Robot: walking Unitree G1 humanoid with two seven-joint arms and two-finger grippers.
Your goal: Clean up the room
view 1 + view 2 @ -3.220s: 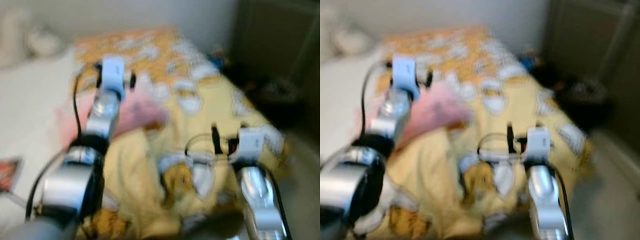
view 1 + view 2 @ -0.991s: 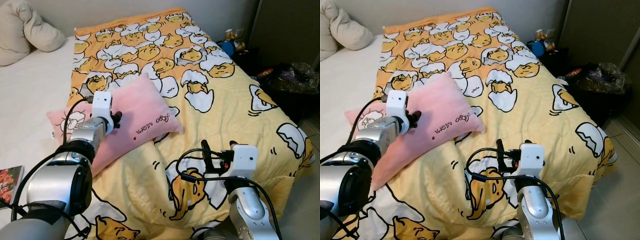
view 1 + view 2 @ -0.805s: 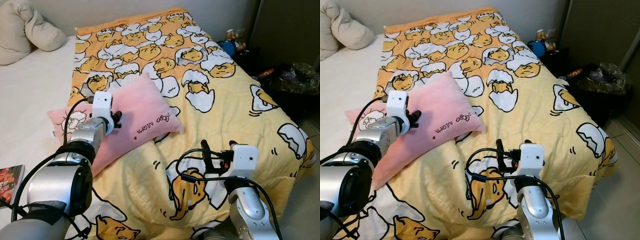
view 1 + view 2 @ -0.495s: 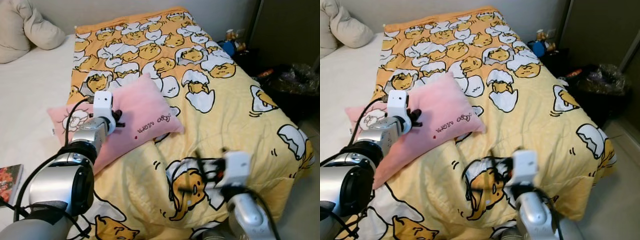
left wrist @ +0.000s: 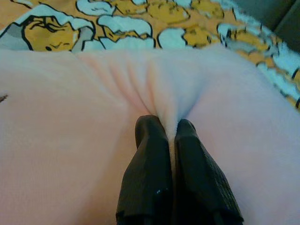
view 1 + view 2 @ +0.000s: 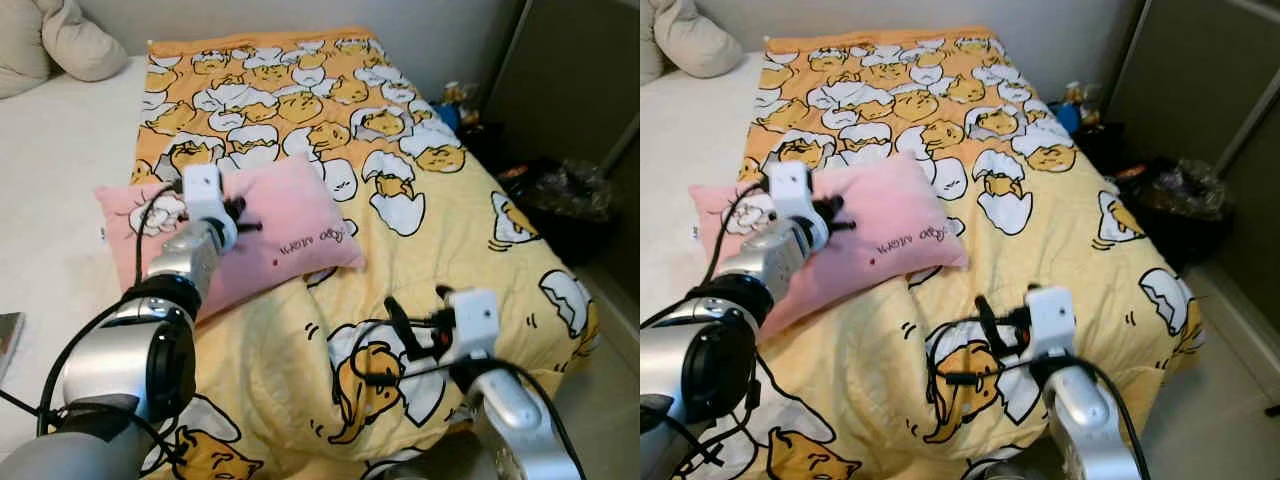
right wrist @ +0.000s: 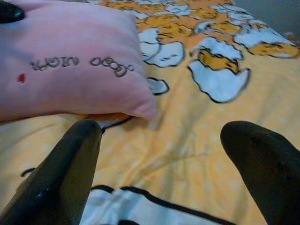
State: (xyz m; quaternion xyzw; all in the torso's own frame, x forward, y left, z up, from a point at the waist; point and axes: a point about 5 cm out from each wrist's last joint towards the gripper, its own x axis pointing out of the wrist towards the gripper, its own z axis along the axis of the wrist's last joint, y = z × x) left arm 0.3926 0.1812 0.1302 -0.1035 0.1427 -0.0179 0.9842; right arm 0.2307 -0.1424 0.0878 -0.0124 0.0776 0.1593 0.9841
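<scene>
One pink pillow pinched in the left claw

One pink pillow (image 6: 285,235) lies across the near half of the bed, partly on the yellow blanket (image 6: 450,230) and partly on the white sheet (image 6: 60,180). It is a soft, plump rectangle with a short-pile plush cover, dark stitched lettering and a small red mark on its face, and a cartoon print at the corner nearest the sheet. The left claw (image 5: 171,129) has its two black fingers pressed together on a fold of that cover near the pillow's middle; in the left wrist view the fabric gathers into radiating creases where the fingers bite. Judging by its look, the pillow should be light and yielding, and it will sag and swing when lifted from a single pinch. The plush may slip through the fingers if the fold is thin, so a deeper bite, or a hold at a seam or corner, would likely be surer.

The right claw (image 7: 161,154) hovers low over the blanket near the foot of the bed, its fingers spread wide apart and holding nothing, pointing toward the pillow's lower corner.

The blanket is a thin, rumpled cloth printed with egg-and-yolk cartoon figures on orange and yellow, draped over the bed's edge. A beige pillow (image 6: 75,45) sits at the head of the bed. Beside the bed, on the floor, dark bags (image 6: 565,195) and small clutter (image 6: 455,100) lie against a dark cabinet (image 6: 570,80).
</scene>
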